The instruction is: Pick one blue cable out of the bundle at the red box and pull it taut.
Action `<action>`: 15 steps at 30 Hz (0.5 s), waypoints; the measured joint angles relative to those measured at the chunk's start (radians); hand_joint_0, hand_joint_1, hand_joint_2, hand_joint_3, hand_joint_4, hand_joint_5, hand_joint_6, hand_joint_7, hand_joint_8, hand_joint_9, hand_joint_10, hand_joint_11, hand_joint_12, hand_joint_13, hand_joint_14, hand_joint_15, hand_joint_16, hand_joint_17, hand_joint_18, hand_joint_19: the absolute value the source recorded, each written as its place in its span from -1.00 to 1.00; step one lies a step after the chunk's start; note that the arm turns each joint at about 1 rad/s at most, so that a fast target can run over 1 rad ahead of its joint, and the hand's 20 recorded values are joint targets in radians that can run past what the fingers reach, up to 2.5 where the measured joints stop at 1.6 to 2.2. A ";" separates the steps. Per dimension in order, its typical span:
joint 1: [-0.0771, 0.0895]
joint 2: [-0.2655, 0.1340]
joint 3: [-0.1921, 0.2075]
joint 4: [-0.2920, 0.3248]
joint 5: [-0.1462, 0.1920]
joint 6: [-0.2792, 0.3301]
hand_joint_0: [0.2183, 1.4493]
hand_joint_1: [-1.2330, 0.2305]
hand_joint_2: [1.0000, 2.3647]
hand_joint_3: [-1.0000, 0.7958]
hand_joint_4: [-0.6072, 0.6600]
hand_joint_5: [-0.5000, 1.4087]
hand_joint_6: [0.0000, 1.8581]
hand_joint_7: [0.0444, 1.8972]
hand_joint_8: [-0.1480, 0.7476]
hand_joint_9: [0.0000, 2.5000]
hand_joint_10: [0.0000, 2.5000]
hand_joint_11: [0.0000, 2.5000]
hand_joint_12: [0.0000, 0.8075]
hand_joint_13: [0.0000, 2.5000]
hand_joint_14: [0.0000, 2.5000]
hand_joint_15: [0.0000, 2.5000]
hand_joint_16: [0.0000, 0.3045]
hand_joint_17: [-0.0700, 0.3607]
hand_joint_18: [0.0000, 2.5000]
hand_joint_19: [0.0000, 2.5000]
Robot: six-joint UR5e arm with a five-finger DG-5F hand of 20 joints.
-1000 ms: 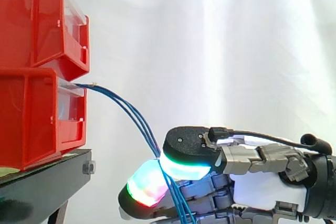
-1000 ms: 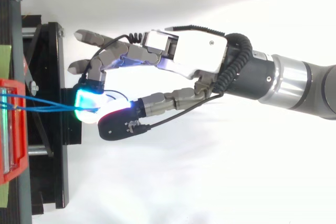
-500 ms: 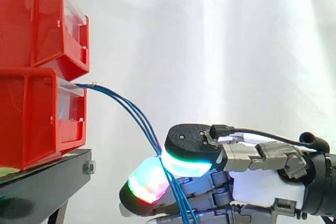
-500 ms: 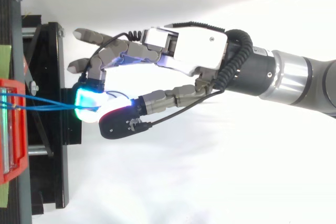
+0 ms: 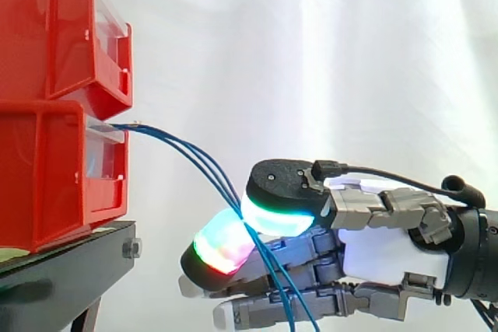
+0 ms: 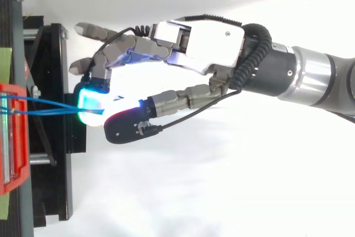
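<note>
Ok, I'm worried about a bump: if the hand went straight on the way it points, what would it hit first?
Probably the black stand: the hand, pinching the blue cables, points left at the stand's height, below the lower red bin. Depth is hard to judge.

blue cables [image 5: 222, 186] — thin bundle | curving down from red box [image 5: 54, 184] front

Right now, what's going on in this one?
The robot's hand pinches the blue cables between glowing pads, out from the lower red box on the black stand. They sag in a curve from box to pinch, so nothing is taut yet. Whether just one is gripped is unclear.
</note>
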 measured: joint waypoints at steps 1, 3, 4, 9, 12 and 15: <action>0.000 0.001 0.000 -0.001 0.000 -0.002 -0.39 -0.26 -0.98 -0.01 0.28 -0.67 -0.04 -0.10 0.07 -0.66 -1.00 -0.87 -0.12 -0.94 -1.00 -0.99 -0.65 -0.12 -0.90 -0.89; 0.000 0.002 0.000 -0.002 -0.001 -0.005 -0.38 -0.26 -0.98 0.00 0.28 -0.67 -0.04 -0.11 0.08 -0.66 -1.00 -0.86 -0.12 -0.93 -1.00 -1.00 -0.65 -0.11 -0.90 -0.88; 0.000 0.002 0.000 -0.002 0.000 -0.006 -0.39 -0.27 -0.98 0.01 0.26 -0.67 -0.04 -0.10 0.08 -0.65 -1.00 -0.86 -0.11 -0.93 -1.00 -1.00 -0.64 -0.11 -0.89 -0.88; -0.001 0.002 0.000 -0.003 0.000 -0.008 -0.37 -0.33 -0.98 0.05 0.20 -0.65 -0.05 -0.06 0.12 -0.61 -1.00 -0.87 -0.08 -0.89 -1.00 -1.00 -0.63 -0.09 -0.83 -0.92; -0.001 0.003 0.000 -0.004 0.000 -0.008 -0.37 -0.36 -0.98 0.07 0.15 -0.65 -0.05 -0.06 0.13 -0.60 -1.00 -0.87 -0.07 -0.88 -1.00 -1.00 -0.63 -0.09 -0.82 -0.91; -0.001 0.005 0.000 -0.012 -0.001 -0.005 -0.37 -0.38 -0.98 0.10 0.11 -0.64 -0.05 -0.05 0.14 -0.59 -1.00 -0.87 -0.06 -0.86 -1.00 -1.00 -0.62 -0.08 -0.80 -0.92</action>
